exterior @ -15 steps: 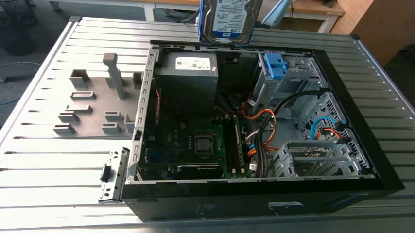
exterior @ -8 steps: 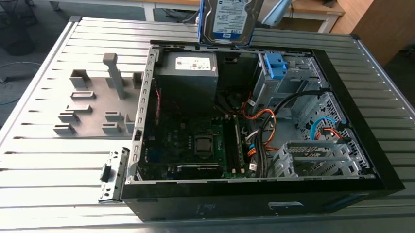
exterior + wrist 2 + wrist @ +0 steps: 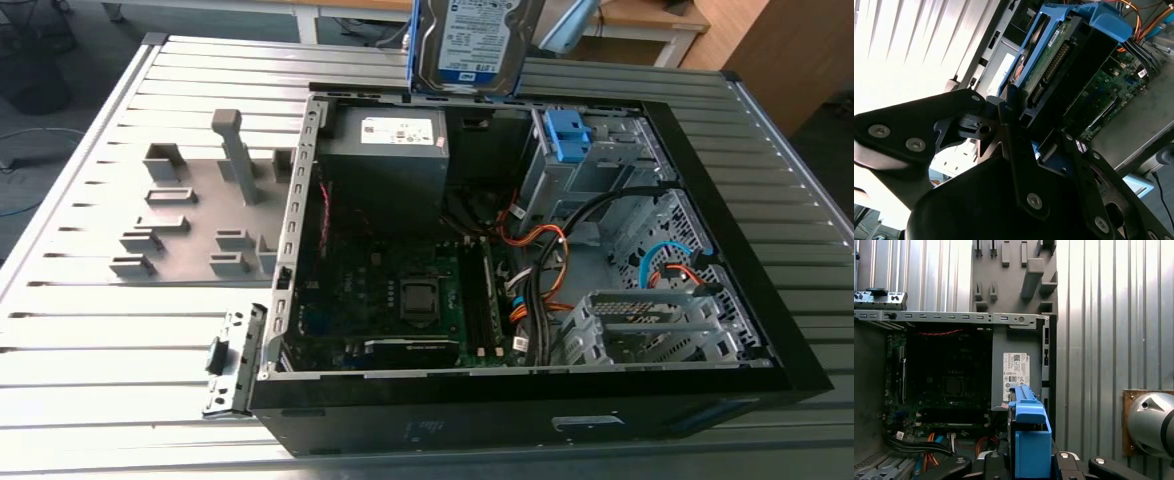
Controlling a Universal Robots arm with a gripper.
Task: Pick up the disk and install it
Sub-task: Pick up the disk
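Silver-grey disk in blue plastic carrier (image 3: 474, 40) is held above the rim of the opened black metal computer case (image 3: 534, 410)
The disk is pinched by the black gripper (image 3: 1028, 462); if tilted in that grip, it could be jammed against the drive bay.

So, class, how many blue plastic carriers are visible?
2: one frames the silver-grey labelled disk above the black case; the other carrier sits inside it. More may be hidden.

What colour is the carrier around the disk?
Bright blue, clearest in the first wrist view, framing the disk.
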